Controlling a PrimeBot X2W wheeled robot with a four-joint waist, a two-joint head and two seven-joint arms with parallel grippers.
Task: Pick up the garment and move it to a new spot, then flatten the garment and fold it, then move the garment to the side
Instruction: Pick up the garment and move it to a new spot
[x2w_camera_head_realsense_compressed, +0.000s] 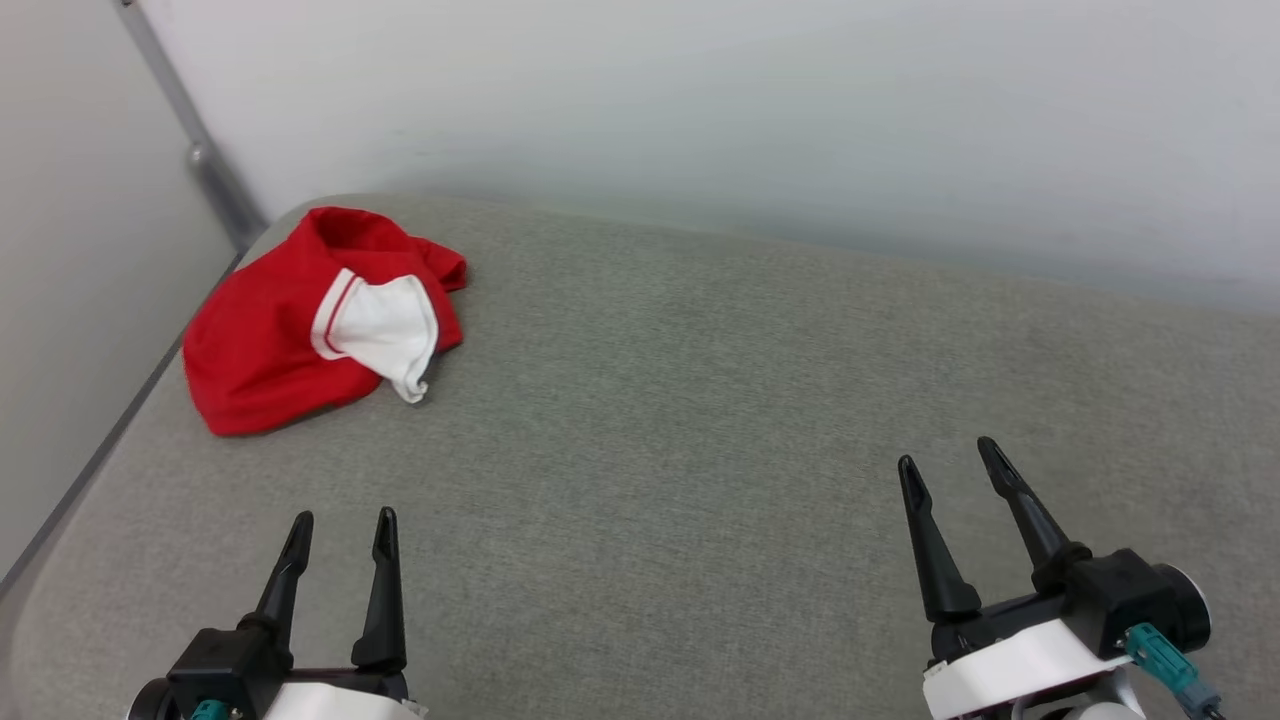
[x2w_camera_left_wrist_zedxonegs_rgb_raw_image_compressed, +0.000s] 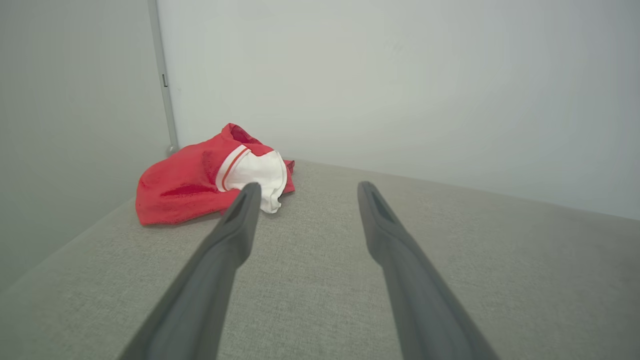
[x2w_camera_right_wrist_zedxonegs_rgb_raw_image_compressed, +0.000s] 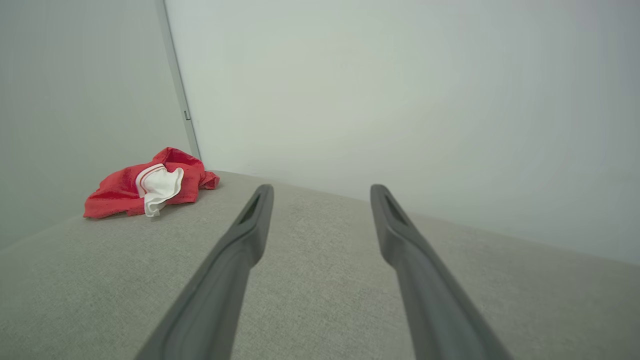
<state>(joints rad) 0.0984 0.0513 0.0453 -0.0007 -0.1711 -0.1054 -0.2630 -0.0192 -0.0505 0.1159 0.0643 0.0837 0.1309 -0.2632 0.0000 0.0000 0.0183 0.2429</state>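
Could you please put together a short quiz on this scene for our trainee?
1. True or false: the garment lies spread flat on the grey surface.
2. Which is nearer the garment? A. left gripper B. right gripper C. both equally
3. Fill in: the sleeve lying on top of the garment is ____.
Key: 1 false, it is crumpled; 2 A; 3 white.
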